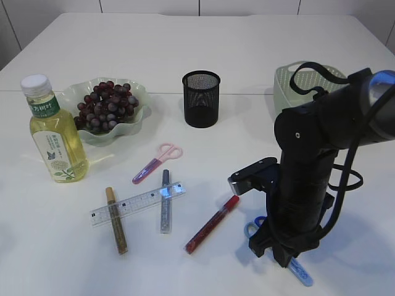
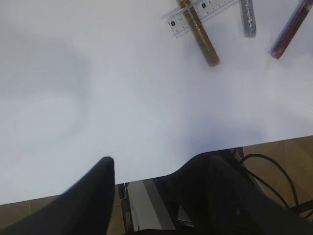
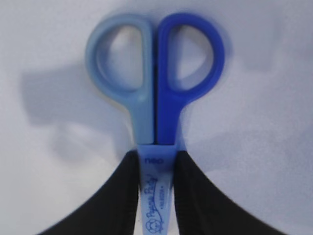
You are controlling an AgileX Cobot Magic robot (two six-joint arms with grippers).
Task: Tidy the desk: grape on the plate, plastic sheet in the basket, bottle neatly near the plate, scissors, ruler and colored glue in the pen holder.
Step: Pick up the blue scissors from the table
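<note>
My right gripper (image 3: 155, 161) is shut on the sheathed blades of blue scissors (image 3: 155, 83), which lie at the table's front right (image 1: 250, 227) under the right arm. The left gripper (image 2: 151, 166) hangs open and empty over the table's front edge. Pink scissors (image 1: 157, 161), a clear ruler (image 1: 137, 202) and gold (image 1: 116, 221), silver (image 1: 165, 200) and red (image 1: 212, 224) glue sticks lie mid-table. Grapes (image 1: 106, 105) fill the plate (image 1: 74, 92), with the bottle (image 1: 55, 132) beside it. The black mesh pen holder (image 1: 200, 98) stands behind them. No plastic sheet shows.
A pale green basket (image 1: 287, 83) sits at the back right, partly hidden by the right arm. In the left wrist view the ruler (image 2: 195, 12) and the gold glue stick (image 2: 200, 36) lie far ahead across bare white table.
</note>
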